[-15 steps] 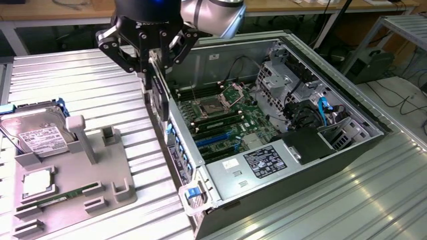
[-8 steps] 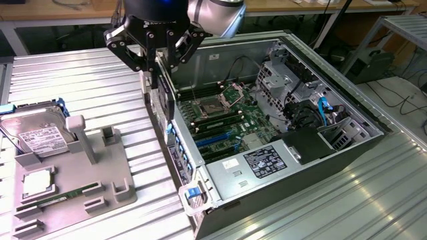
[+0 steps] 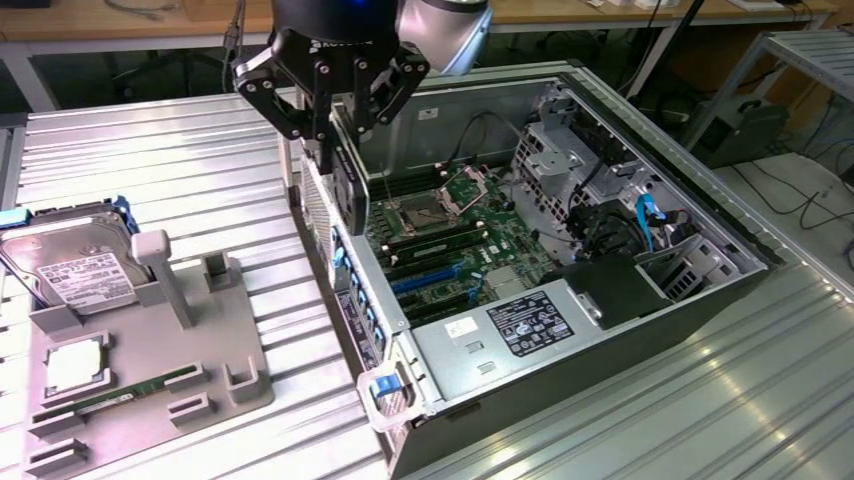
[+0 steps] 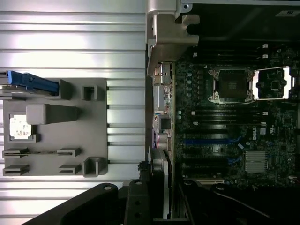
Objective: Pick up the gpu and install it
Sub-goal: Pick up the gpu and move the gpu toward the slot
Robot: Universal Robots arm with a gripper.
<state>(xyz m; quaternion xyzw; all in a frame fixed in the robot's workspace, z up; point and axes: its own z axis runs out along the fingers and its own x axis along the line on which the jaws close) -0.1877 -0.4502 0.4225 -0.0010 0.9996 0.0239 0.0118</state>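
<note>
My gripper [image 3: 334,125] is shut on the gpu [image 3: 351,190], a thin black card that hangs upright, edge down. The card sits just above the rear wall of the open computer case [image 3: 694,215], at the edge of the motherboard [image 3: 461,235]. The blue expansion slots [image 3: 430,282] lie a little further along the board, below and toward the exterior view's right of the card. In the wrist view the gpu [image 4: 158,164] appears edge-on between the black fingers of the gripper [image 4: 161,197]. It lines up along the case's rear edge beside the blue slots [image 4: 206,140].
A grey fixture tray [image 3: 200,390] lies on the ribbed metal table at the exterior view's left. It carries a silver hard drive [image 3: 74,270], a CPU [image 3: 74,365] and a green RAM stick [image 3: 120,395]. Inside the case are a power supply [image 3: 521,320] and drive cages [image 3: 561,160].
</note>
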